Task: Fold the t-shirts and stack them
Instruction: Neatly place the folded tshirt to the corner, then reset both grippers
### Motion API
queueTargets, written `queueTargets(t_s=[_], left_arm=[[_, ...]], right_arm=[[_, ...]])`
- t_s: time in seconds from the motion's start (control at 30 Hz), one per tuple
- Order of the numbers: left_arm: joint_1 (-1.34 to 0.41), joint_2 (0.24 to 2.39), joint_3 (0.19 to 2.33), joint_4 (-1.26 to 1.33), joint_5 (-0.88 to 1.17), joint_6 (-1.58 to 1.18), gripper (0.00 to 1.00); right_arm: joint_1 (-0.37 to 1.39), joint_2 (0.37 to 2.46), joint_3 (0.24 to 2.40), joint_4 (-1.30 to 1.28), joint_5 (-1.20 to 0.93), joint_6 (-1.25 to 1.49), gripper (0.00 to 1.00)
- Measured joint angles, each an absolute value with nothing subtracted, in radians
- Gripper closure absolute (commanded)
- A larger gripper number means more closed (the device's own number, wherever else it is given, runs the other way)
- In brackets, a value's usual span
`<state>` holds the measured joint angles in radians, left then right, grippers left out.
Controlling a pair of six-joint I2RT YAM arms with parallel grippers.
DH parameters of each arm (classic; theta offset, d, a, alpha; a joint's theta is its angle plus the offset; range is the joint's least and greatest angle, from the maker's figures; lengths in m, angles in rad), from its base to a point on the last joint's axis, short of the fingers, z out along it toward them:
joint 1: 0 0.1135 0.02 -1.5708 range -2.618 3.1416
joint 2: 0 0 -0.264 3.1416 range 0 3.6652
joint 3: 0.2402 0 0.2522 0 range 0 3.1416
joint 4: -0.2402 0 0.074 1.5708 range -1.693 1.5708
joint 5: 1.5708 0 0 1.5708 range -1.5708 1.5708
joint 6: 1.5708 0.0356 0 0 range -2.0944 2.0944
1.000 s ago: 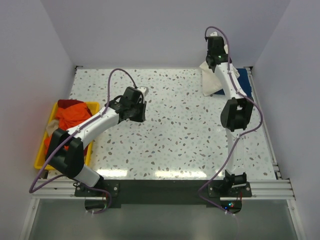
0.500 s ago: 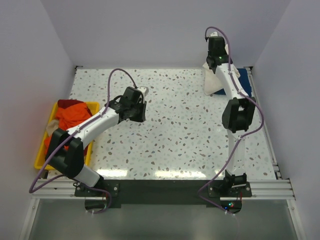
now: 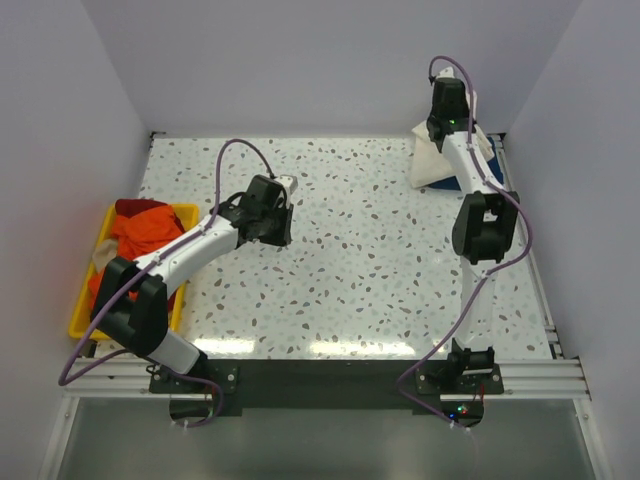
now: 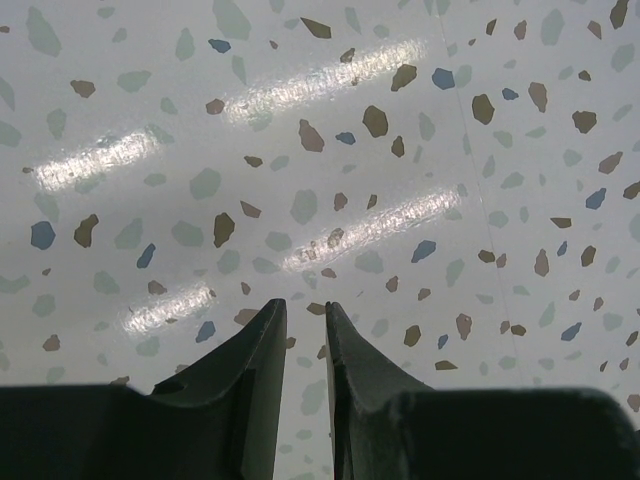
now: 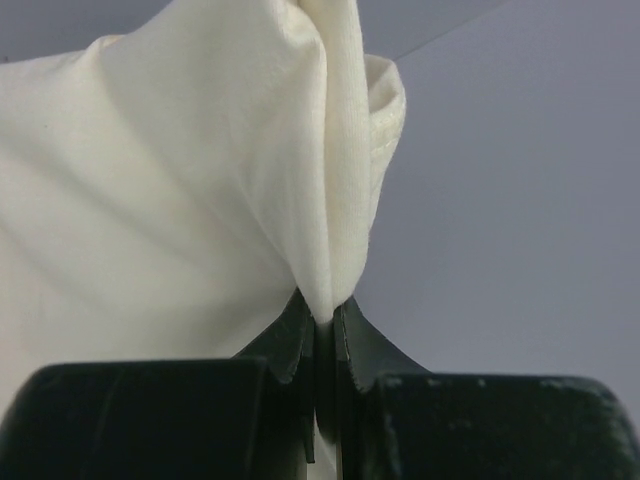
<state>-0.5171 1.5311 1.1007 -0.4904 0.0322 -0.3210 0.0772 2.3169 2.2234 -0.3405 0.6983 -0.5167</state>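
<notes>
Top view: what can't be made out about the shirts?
Cream shirt: top view, right arm crosses it, so its shape is unclear.
Blue shirt: top view, only a sliver shows past that arm.
Tray pile: top view, heaped, partly under left arm; count unclear.

**One overhead view, two wrist close-ups**

The top camera sits high behind the arm bases, looking down and forward over the whole table to the back wall. The left wrist camera faces down, close above the table, the left gripper at its bottom edge. The right wrist camera looks past the right gripper, very near the shirt, toward the wall. The top view takes in both spots.
</notes>
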Motion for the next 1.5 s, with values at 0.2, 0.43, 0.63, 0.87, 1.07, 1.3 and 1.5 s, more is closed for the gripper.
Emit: queueTargets(t_s=[0.2, 0.43, 0.63, 0.87, 1.07, 1.3, 1.5], left_arm=[[-0.517, 1.531, 1.101, -0.488, 0.038, -0.321, 0.73], [-0.517, 1.533, 1.099, -0.487, 0.052, -0.321, 0.73], [-0.517, 1.536, 1.099, -0.487, 0.064, -0.321, 0.73], [-0.517, 1.537, 1.097, -0.486, 0.075, -0.321, 0.73], [-0.517, 1.537, 1.097, -0.487, 0.076, -0.321, 0.73], [-0.517, 1.537, 1.097, -0.487, 0.076, -0.321, 0.73], [-0.516, 1.537, 1.097, -0.487, 0.076, -0.321, 0.73]], right_arm=[[0.067, 2.317, 2.156, -0.231, 0.707, -0.548, 1.00], [0.068, 2.317, 2.050, -0.084, 0.752, -0.616, 1.00], [0.069, 2.317, 2.014, 0.001, 0.794, -0.661, 0.99], [0.072, 2.317, 2.013, 0.077, 0.841, -0.703, 0.01], [0.072, 2.317, 2.027, 0.053, 0.855, -0.678, 0.01], [0.078, 2.315, 2.068, -0.020, 0.855, -0.591, 0.01], [0.118, 2.260, 1.988, -0.107, 0.853, -0.481, 0.01]])
